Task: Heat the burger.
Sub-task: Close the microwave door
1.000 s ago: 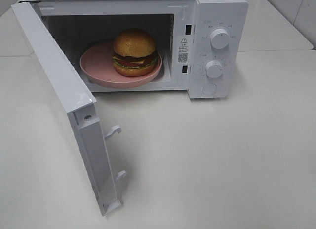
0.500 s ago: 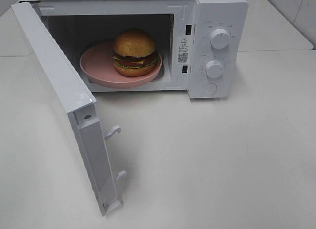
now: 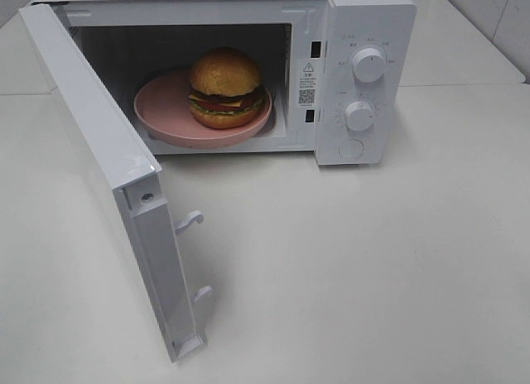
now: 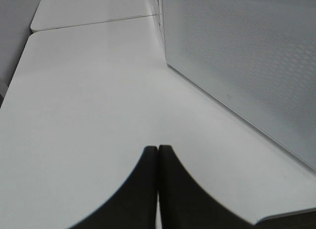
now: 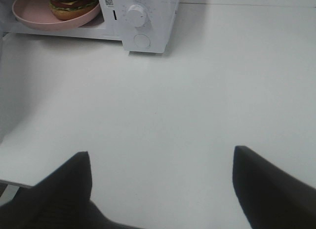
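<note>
The burger (image 3: 225, 88) with its golden bun sits on a round pink plate (image 3: 166, 111) inside the open white microwave (image 3: 364, 36); the right wrist view catches the burger (image 5: 71, 4) and plate (image 5: 34, 17) too. The microwave door (image 3: 108, 169) stands swung out to the left. My left gripper (image 4: 158, 150) is shut, fingertips pressed together, hovering over the table beside the door's dotted outer face (image 4: 247, 56). My right gripper (image 5: 160, 157) is open with nothing between its fingers, well back from the microwave. Neither gripper shows in the exterior high view.
Two white knobs (image 3: 368, 64) and a round button are on the microwave's control panel. Two latch hooks (image 3: 190, 220) stick out of the door's edge. The white table (image 3: 373, 268) stretches in front; a seam between tabletops runs behind the microwave.
</note>
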Available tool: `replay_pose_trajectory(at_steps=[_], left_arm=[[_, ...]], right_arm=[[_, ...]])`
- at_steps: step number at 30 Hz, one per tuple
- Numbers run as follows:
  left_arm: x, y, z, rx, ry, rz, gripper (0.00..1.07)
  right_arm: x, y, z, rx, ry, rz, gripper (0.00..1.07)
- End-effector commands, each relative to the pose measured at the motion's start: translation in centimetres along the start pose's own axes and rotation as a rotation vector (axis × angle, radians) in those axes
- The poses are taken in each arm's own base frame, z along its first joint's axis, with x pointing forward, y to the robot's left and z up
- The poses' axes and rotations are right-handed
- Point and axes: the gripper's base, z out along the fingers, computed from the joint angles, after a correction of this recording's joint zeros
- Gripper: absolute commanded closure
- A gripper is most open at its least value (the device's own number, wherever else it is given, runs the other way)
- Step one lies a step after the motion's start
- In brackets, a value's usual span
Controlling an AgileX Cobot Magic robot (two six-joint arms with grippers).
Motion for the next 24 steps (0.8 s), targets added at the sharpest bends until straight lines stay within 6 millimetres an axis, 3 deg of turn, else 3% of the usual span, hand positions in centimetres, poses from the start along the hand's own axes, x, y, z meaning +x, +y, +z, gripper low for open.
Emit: replay_pose_trajectory(at_steps=[1, 24], left_arm=[[0.08, -0.03, -0.22, -0.002, -0.032, 0.0, 1.06], [-0.55, -0.14, -0.62, 0.011, -0.076, -0.01, 1.06]], right_arm=[[0.16, 0.24, -0.09, -0.031, -0.044, -0.03, 0.33], [0.19, 0.58, 0.47, -0.062, -0.062, -0.077, 0.34]])
